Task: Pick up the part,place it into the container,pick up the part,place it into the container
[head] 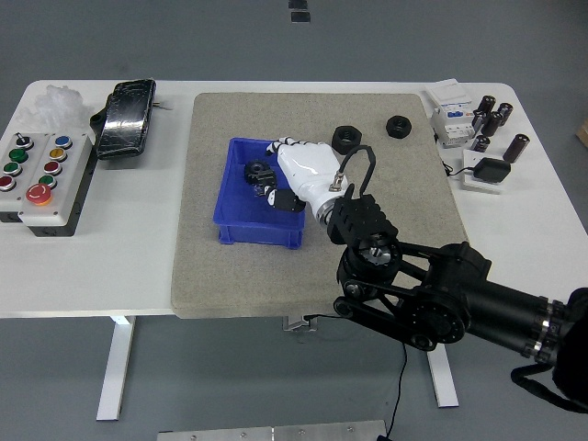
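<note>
I am seeing my right white five-fingered hand [296, 173] hanging over the blue plastic rectangular container [237, 219] on the grey mat [230, 285]. Its fingers are curling down into the bin; I cannot tell if they are gripping something. A black toothed gear part [254, 172] is lying inside the container, beside the fingertips.

A robotics lab or test workshop is being shown. A white table [138, 266] on a grey floor [230, 37] is being covered by a grey mat [230, 266]. A button box [41, 177] is being kept at the left, relays [450, 118] and capacitors [491, 118] at the right.
</note>
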Controlling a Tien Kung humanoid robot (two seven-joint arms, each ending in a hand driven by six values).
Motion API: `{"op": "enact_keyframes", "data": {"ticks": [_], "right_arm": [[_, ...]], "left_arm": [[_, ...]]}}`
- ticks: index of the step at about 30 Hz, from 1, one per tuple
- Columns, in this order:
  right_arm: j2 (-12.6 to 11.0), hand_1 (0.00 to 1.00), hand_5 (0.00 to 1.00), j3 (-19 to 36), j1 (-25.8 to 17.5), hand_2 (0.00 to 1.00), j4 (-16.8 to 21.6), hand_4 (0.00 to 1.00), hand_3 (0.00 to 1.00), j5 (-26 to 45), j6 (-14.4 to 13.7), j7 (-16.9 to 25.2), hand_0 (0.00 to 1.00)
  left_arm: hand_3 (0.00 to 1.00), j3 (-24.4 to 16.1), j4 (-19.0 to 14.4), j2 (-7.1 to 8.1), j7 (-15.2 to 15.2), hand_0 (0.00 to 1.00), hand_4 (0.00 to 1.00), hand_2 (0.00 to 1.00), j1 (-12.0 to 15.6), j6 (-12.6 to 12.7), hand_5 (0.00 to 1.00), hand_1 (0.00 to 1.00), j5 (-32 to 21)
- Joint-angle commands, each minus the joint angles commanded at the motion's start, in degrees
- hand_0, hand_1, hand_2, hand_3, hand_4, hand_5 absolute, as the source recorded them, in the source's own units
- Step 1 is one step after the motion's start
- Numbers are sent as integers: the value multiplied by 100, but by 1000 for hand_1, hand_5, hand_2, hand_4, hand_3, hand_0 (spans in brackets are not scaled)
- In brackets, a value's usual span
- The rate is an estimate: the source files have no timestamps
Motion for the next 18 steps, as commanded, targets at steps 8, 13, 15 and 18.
{"op": "enact_keyframes", "data": {"ticks": [8,13,15,18], "right_arm": [[-457,716,445,1281,-282,877,529,941,909,-16,-369,0,337],[-416,686,428,2087,-751,830,448,872,868,256,-977,118,328],[-381,686,428,2324,-945,830,358,872,868,485,-1191,344,328],[-318,664,506,2738,-1306,772,278,912,794,1024,-1579,896,332]], "left_arm": [[613,6,0,-2,-19,618,573,540,17,1,403,531,-10],[613,-19,0,-20,-25,618,572,540,18,3,401,531,14],[613,-20,0,-29,-29,618,572,540,17,1,401,531,18],[613,-30,0,-48,-29,618,572,540,23,1,400,531,27]]}}
